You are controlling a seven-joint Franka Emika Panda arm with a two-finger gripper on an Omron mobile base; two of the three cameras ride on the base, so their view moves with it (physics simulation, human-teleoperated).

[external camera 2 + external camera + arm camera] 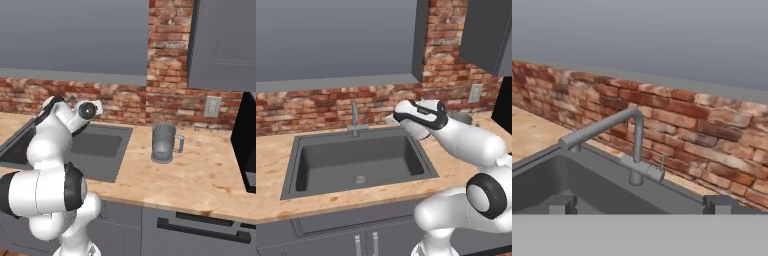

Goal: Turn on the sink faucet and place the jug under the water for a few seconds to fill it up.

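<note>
Speckled wood-grain counter (pixel 200 175), translucent cylindrical jug (pixel 163 142), slim curved metal faucet (pixel 632 150).

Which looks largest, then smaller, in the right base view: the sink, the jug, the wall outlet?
1. The sink, though the arm covers part of it.
2. The jug, upright on the counter.
3. The wall outlet, smallest; it is farther from the camera, which also shrinks it.

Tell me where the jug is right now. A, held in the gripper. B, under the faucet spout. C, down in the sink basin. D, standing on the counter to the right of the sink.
D: the jug stands upright on the counter, apart from the sink, with no gripper on it.
</note>
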